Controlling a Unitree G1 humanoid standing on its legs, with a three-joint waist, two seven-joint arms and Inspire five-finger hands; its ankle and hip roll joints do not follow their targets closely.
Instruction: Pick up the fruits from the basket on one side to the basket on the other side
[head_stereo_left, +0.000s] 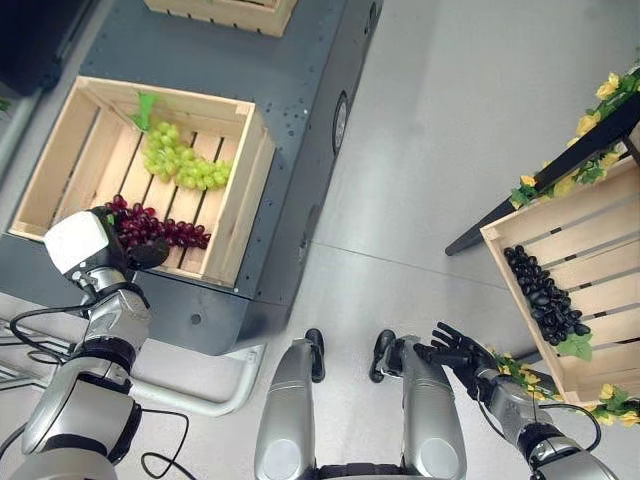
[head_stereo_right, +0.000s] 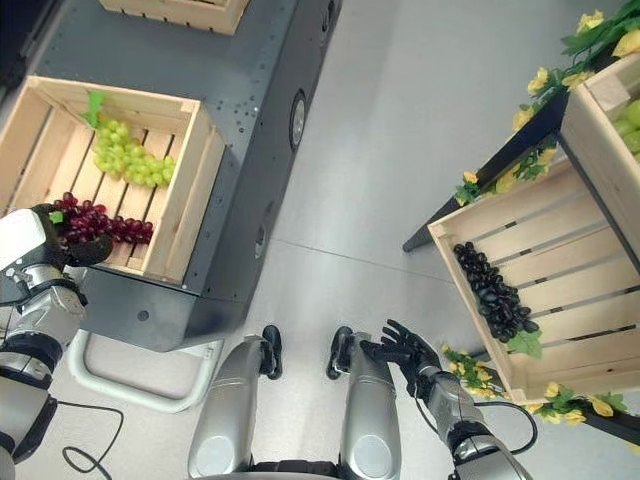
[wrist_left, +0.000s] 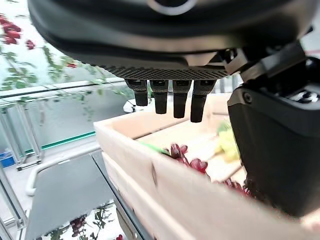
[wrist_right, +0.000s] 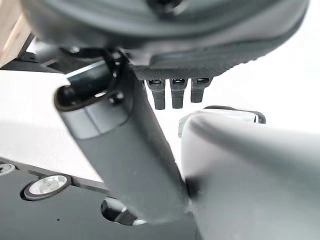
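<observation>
The left hand (head_stereo_left: 135, 252), fingers straight, hovers over dark red grapes (head_stereo_left: 160, 228) in the pale slatted wooden crate (head_stereo_left: 235, 215); beyond them lie green grapes (head_stereo_left: 183, 163). The right hand (head_stereo_left: 455, 350) hangs open, well apart.

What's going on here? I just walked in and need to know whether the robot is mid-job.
The robot is moving fruit between wooden crates. Its left hand is over the near edge of the left crate, by the red grapes; its fingers look straight and hold nothing yet. Green grapes lie further back in that crate. The right crate already holds black grapes. The right hand hangs open and idle, low by the robot's side.
</observation>
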